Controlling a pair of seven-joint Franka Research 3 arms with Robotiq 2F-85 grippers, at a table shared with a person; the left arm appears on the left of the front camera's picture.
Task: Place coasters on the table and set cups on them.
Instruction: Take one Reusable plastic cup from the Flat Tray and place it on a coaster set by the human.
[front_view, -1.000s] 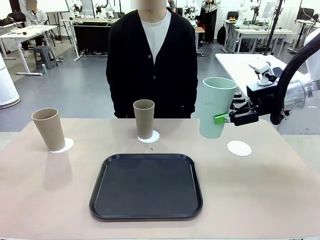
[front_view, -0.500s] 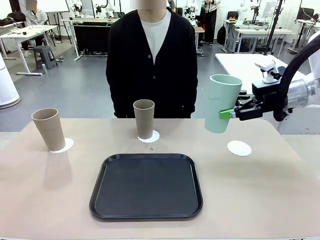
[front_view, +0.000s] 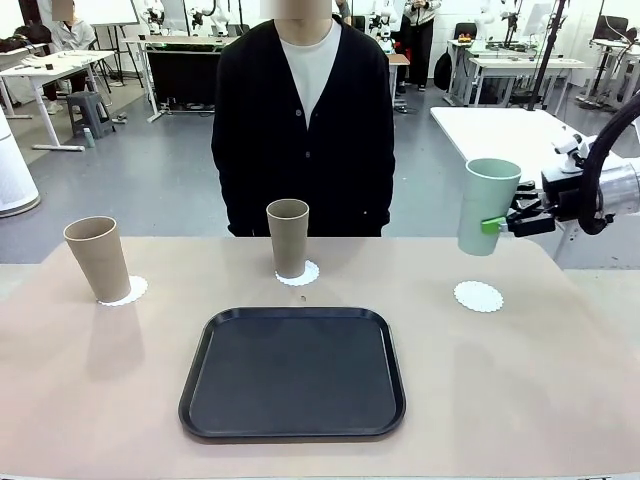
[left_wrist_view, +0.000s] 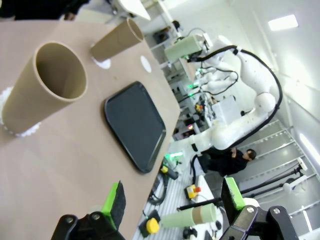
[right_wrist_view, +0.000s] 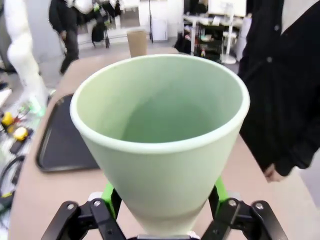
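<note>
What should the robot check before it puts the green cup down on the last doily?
1. Right gripper jaws shut on the green cup: ok.
2. Last doily bare, nothing on it: ok.
3. Cup held upright: ok, only slightly tilted.
4. Cup straight above the doily: cannot tell; it looks close.
5. Two tan cups already on their doilies: ok.
6. Person's hands away from the table: ok.

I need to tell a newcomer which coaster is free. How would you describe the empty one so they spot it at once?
Start at the black tray in the middle of the beige table. Look beyond its far right corner: a small round white coaster with a scalloped edge lies there. Unlike the other two coasters, it has no cup on it.
</note>
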